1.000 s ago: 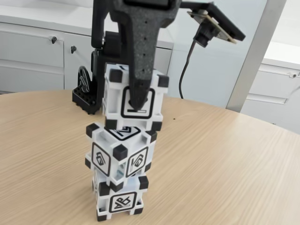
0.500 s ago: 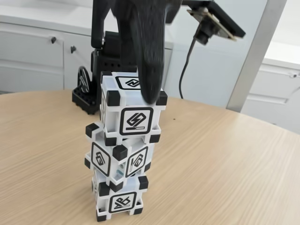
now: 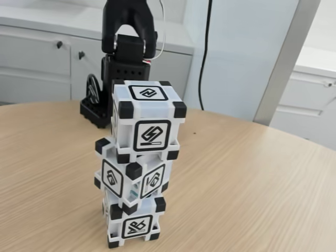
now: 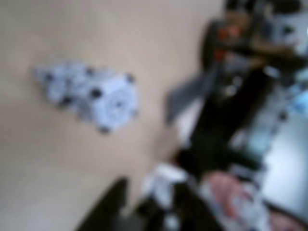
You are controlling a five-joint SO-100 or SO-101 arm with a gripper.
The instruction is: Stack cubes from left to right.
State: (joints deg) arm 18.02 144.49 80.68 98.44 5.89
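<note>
Cubes stand in a three-high stack at the lower centre of the fixed view, the top cube turned slightly against the middle cube, which shows a corner toward the camera, and the bottom cube resting on the tabletop with its lowest edge almost at the frame's bottom border. Behind the stack, in the upper centre, the arm rises from its black base out of the top edge, so its upper links are cut off there, and part of it is hidden by the top cube. A black cable hangs down to the right of it. The wrist view is heavily blurred: the stack shows as a pale, speckled shape at left centre on the tan surface, well apart from the dark shapes along the bottom edge, which seem to be the end effector; whether its fingers are spread or pressed together cannot be told, though nothing appears between them. The blurred dark mass at the right of that view cannot be made out in detail. The tabletop is light wood-grain with a curved far edge. Beyond it stand pale grey cabinets with dark knobs at upper left and a slanted grey post at upper right.
</note>
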